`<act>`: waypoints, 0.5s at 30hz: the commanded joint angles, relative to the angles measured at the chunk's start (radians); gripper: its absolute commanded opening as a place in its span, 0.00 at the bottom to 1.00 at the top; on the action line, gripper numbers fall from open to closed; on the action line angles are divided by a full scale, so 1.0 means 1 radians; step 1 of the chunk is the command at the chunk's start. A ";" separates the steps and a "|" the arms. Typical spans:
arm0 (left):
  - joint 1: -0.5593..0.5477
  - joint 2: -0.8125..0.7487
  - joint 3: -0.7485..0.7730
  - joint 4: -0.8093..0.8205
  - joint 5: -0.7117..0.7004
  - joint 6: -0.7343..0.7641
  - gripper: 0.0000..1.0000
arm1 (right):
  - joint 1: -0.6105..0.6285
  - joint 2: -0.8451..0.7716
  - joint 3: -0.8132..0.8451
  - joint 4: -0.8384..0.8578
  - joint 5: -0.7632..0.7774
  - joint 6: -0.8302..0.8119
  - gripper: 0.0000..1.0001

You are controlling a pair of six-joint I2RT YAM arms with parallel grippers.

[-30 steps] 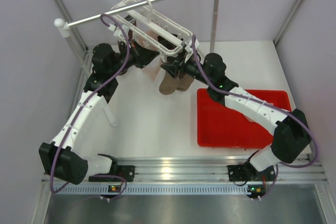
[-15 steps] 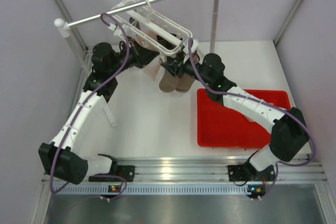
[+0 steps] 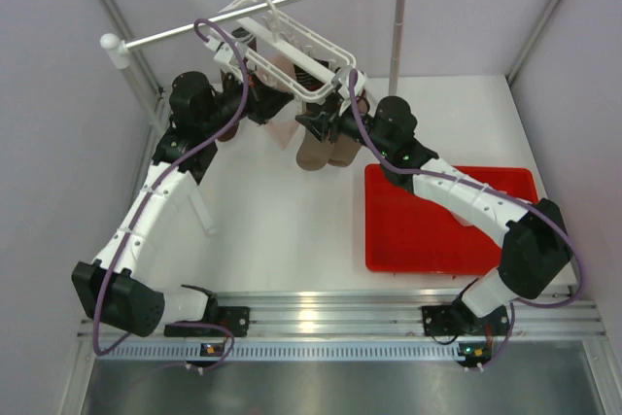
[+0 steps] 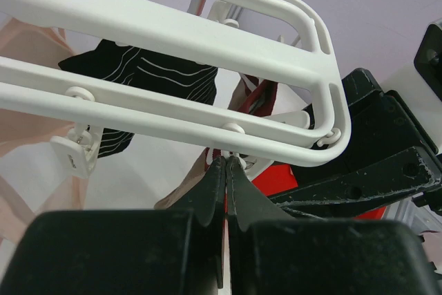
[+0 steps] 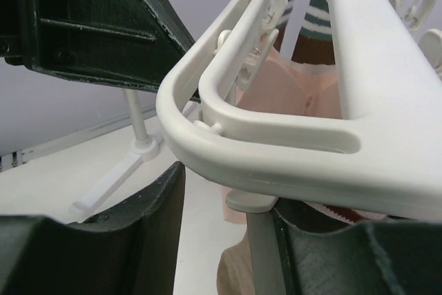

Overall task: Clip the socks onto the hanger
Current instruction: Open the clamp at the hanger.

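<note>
Your left claw (image 4: 226, 168) is pinched shut, right claw (image 5: 225, 220) spread round a clip (image 5: 250, 202); taupe sock (image 3: 313, 155) looks limp and light, so take its cuff.

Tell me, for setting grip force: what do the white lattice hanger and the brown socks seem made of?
White lattice hanger: likely moulded plastic, smooth, faintly glossy, with rounded seamless bars. Taupe-brown socks: seemingly soft knit fabric, matte, hanging limp; weave too small to see.
</note>
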 commanded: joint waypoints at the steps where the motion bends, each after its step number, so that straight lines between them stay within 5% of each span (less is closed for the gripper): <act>1: -0.008 0.009 0.033 -0.047 0.039 0.036 0.00 | -0.007 -0.003 0.090 0.100 -0.019 -0.005 0.38; 15: -0.014 0.023 0.064 -0.084 0.055 0.052 0.00 | -0.003 0.027 0.101 0.138 -0.008 -0.103 0.30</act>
